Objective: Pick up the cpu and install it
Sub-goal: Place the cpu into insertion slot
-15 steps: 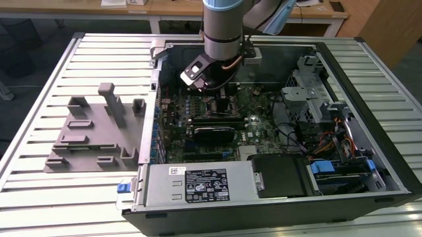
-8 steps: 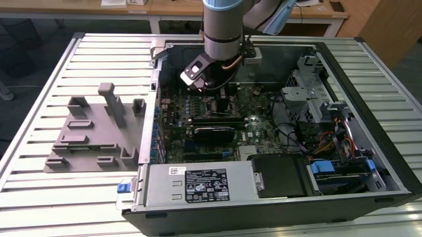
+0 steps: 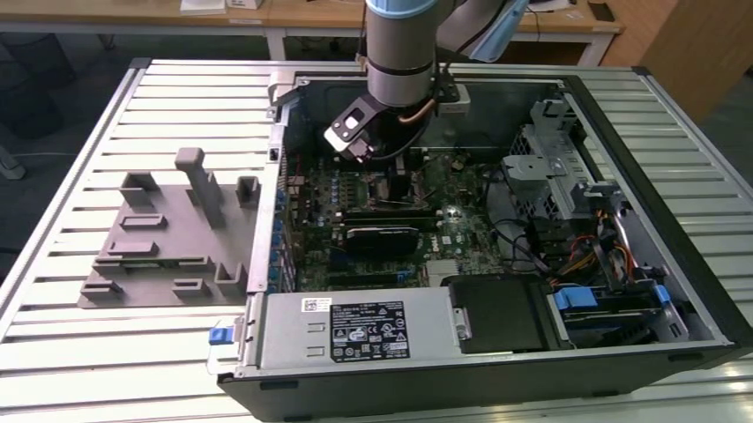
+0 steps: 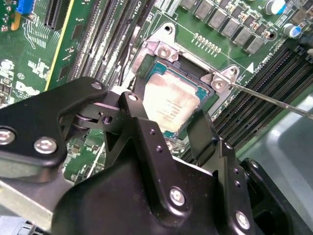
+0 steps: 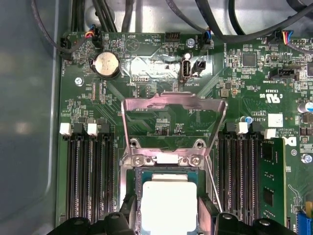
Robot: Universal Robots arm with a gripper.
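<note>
Item: cpu – sits in socket on mobo, upper-centre of exterior view under my arm. My claw straddles it; open, let go. Load plate up. Grey tray at exterior view's left, well apart. Status, my guess: pick-up done, seating approx done; release done, plate not yet shut

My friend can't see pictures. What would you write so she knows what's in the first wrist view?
A silvery square cpu is at the socket of a green motherboard, with the black gripper right at it. The socket's metal lid is flipped open, and long black memory slots run along both sides of the socket.
</note>
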